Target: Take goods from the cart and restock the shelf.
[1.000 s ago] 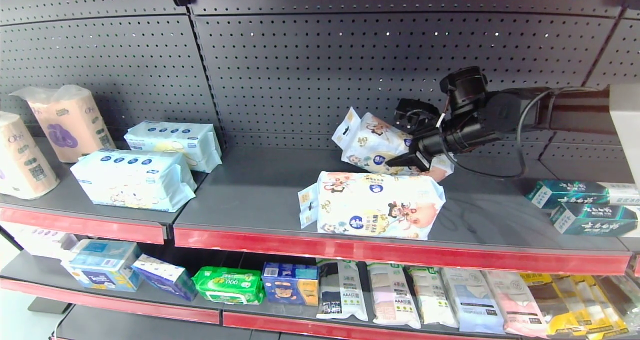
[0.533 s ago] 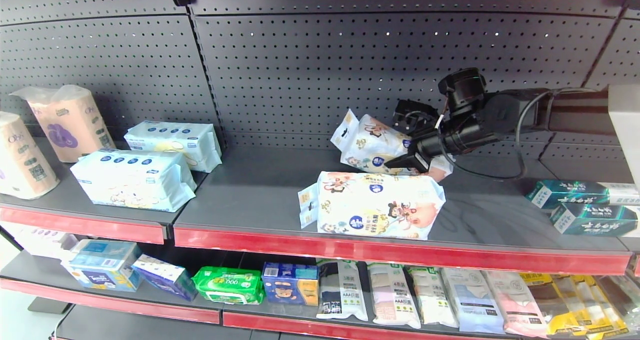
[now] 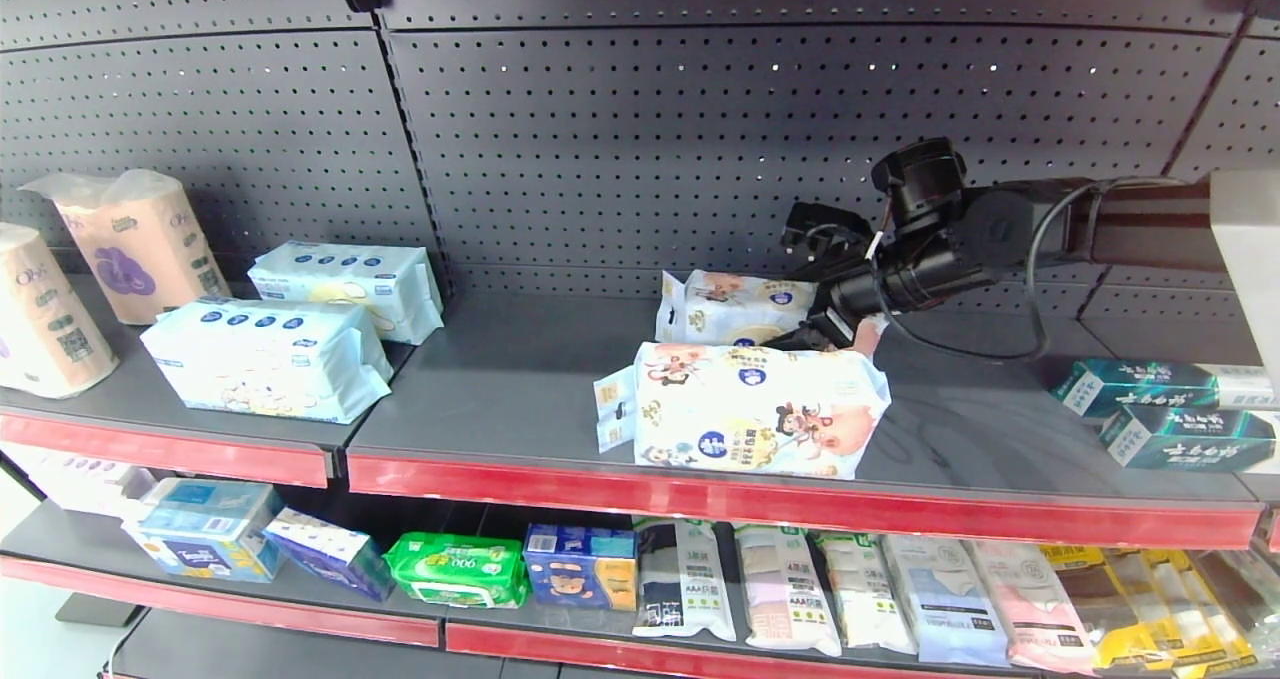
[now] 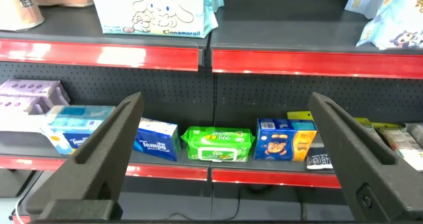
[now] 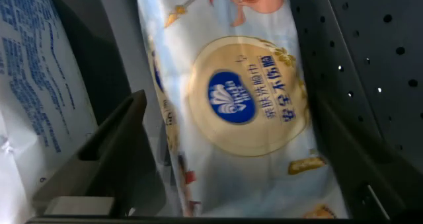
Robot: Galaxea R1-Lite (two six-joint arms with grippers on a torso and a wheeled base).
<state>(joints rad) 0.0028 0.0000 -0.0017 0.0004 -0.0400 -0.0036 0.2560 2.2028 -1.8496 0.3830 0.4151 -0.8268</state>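
1. right gripper point(image 3: 828, 329), right of centre in the head view, has its fingers spread wide on either side of the rear wipes pack point(image 3: 735, 307).
2. that pack lies on the upper shelf point(image 3: 520, 379), just behind the front wipes pack point(image 3: 755, 409).
3. left gripper point(image 4: 221, 112) is spread wide apart, facing the lower shelf point(image 4: 264, 174).

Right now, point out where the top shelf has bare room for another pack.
Bare shelf lies between the tissue packs and the front wipes pack, and between that pack and the toothpaste boxes. Crowded behind it: the rear wipes pack and right gripper.
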